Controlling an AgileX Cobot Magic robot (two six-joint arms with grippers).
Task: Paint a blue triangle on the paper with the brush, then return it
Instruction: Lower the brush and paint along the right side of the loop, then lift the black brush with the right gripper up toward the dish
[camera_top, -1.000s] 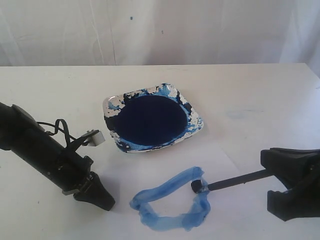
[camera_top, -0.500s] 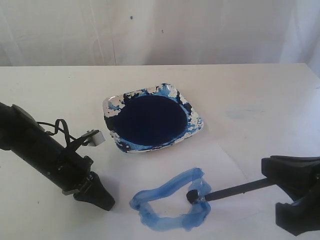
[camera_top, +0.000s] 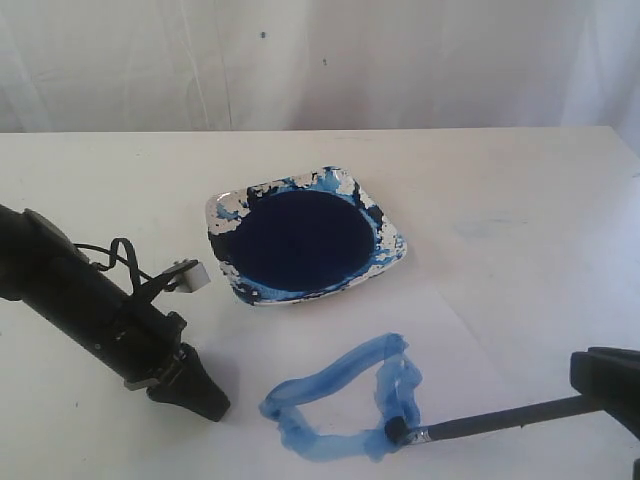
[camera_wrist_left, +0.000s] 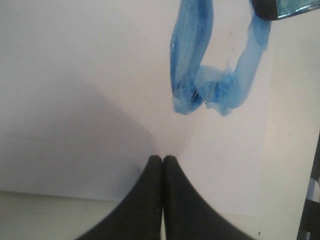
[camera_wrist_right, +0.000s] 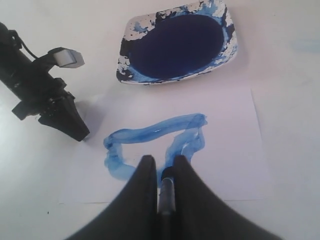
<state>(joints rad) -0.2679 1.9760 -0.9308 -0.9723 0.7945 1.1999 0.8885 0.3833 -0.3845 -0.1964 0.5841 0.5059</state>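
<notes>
A wobbly light-blue triangle (camera_top: 340, 400) outline lies on the white paper (camera_top: 450, 350), in front of the dish. My right gripper (camera_wrist_right: 163, 159) is shut on the brush (camera_top: 490, 420), black-handled, whose tip touches the outline's near right corner. In the exterior view only a black part of the right gripper shows at the lower right edge. My left gripper (camera_top: 212, 408) is shut with nothing in it, its tips pressed on the paper's left part (camera_wrist_left: 100, 100), just left of the triangle (camera_wrist_left: 200, 75).
A square white dish (camera_top: 392, 250) smeared with blue holds a dark blue pool of paint (camera_top: 295, 240) behind the paper. The left arm (camera_top: 80, 300) slants in from the left with a cable. A faint blue smudge (camera_top: 480, 228) marks the table at right.
The brush tip has travelled down the triangle's right side toward the front, from the upper right corner to the lower right one. My right gripper has drawn back toward the lower right. The left arm stayed put.
</notes>
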